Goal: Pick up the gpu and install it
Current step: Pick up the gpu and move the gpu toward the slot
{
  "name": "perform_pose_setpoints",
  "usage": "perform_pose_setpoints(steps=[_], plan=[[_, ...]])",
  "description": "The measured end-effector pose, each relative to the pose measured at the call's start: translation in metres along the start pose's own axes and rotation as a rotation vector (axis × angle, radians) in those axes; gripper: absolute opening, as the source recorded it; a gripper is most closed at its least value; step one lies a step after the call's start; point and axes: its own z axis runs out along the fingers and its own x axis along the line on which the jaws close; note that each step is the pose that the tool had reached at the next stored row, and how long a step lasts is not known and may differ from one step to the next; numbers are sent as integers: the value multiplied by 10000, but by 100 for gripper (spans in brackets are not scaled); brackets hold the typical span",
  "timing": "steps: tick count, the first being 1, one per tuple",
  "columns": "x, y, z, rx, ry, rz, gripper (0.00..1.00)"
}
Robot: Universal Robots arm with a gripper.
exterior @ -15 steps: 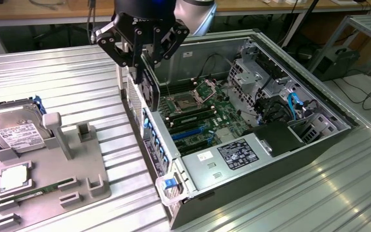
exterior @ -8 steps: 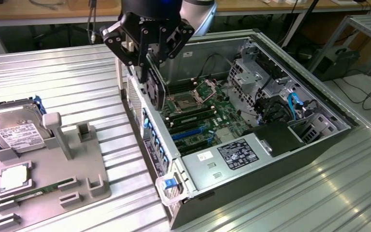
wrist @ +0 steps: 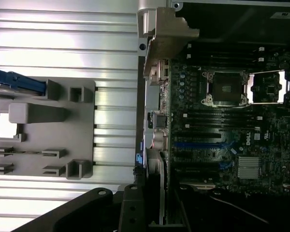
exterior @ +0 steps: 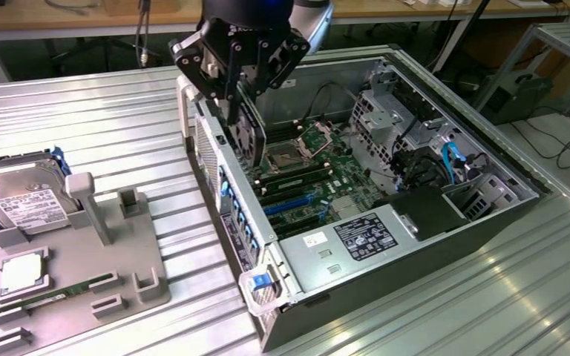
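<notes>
One arm, one open PC, so here's the exterior view from its left. A grey moulded plastic fixture tray (exterior: 142,256) sits on the ribbed silver metal table (exterior: 97,119). It carries a boxy silver hard drive (exterior: 18,196) with a white label at its far end, a square silver processor chip (exterior: 23,271) in a pocket nearer the camera, and a slim green memory stick (exterior: 57,294) standing on its long edge just beside that.

Right next to the tray is the big black-and-silver computer case (exterior: 394,311), lying on its side with the panel off. Over the case's rear wall (exterior: 205,159) hangs the black two-finger gripper (exterior: 235,100), and it's clamped on the gpu (exterior: 250,141), a thin flat dark circuit card. The card stands on edge with its flat faces upright. Its long axis runs pretty much up and down with a slight lean, and the lower end dips into the case just inside that rear wall. From the wrist view it's edge-on, just a narrow strip. Can't tell which end the bracket is on, or whether the lower edge touches the green motherboard (exterior: 340,167).

Further right there's the square silver processor socket (exterior: 285,156), and the blue expansion slots (exterior: 290,204) are nearer the camera. Then come the silver power supply box (exterior: 359,241) with its labels and some blue cables (exterior: 453,159).
</notes>
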Motion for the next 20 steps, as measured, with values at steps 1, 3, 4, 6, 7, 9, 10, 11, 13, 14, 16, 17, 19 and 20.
perform_pose_setpoints(steps=[1,3,4,6,7,9,10,11,13,14,16,17,19,20], plan=[[-13,0,0,0,0,0,27],[-40,-1,0,0,0,-1,27],[-51,-2,0,0,0,-1,27],[-77,-3,1,-1,-1,0,27],[-96,-3,1,0,-1,0,27],[-122,-4,1,0,0,0,27],[-133,-4,1,0,0,0,27],[-147,-5,1,0,0,0,27],[-173,-6,2,0,0,-1,27],[-186,-6,2,0,0,0,27],[-210,-7,2,0,0,-1,27],[-223,-8,2,1,0,-1,27],[-246,-8,3,0,0,0,27],[-263,-9,3,-1,-1,0,27]])
